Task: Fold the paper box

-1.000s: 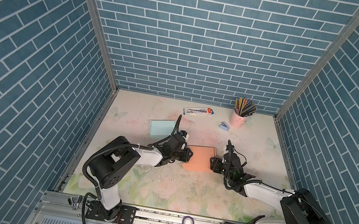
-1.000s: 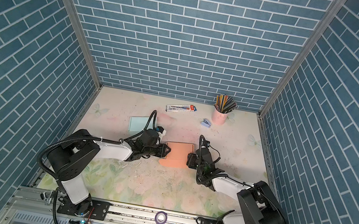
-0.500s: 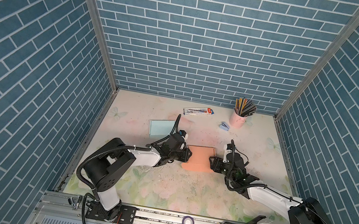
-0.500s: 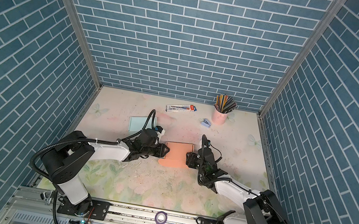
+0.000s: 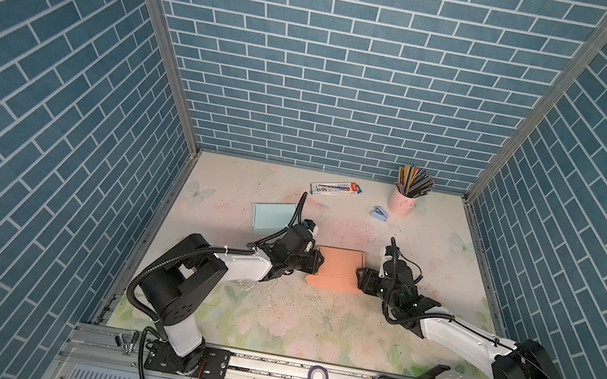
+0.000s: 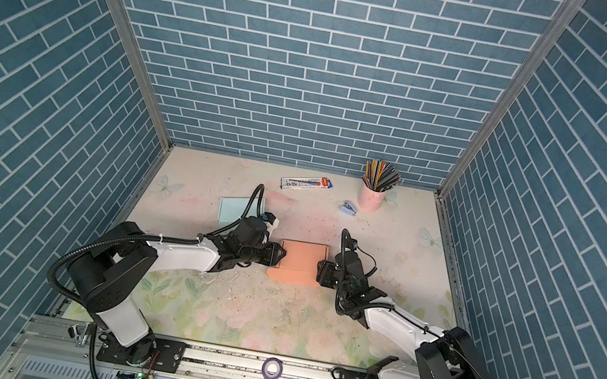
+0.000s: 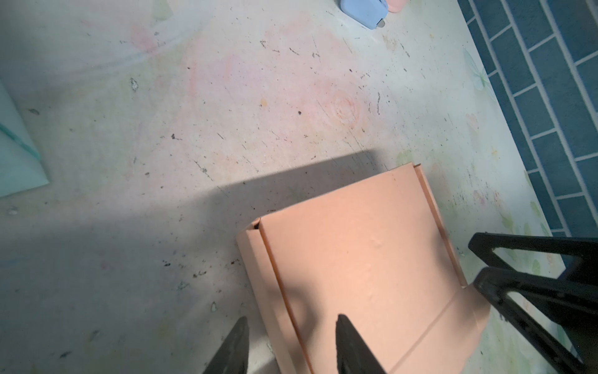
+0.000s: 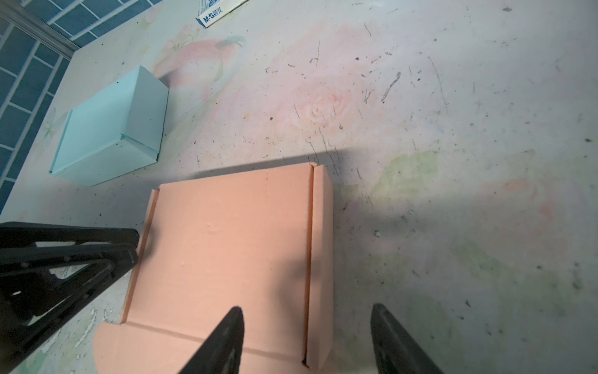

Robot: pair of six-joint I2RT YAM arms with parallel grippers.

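**Top views.** The orange paper box [image 5: 336,270] lies at the middle of the table [image 5: 270,319]. Its lid is down and its front flap [image 5: 331,285] is spread flat toward 6 o'clock. The left gripper [image 5: 316,264] stands at the box's 9 o'clock edge and the right gripper [image 5: 361,283] at its 3 o'clock edge. Compared with a second ago, the right arm has stretched out and raised its gripper slightly. The left gripper and the box have hardly shifted. A light-blue box [image 5: 273,217] sits apart at 10 o'clock.

**Left wrist view.** The left gripper [image 7: 291,340] is part-way open. One fingertip is over the lid and the other over bare table, so it straddles the side wall and grips nothing.

**Right wrist view.** The right gripper [image 8: 305,330] is open wider. It straddles the opposite side wall in the same way and holds nothing.

**Assessment.** The box is now bracketed on both sides. The folding appears nearly done, with the front flap not yet tucked. The card is light, so an uneven push from one side would likely slide it.
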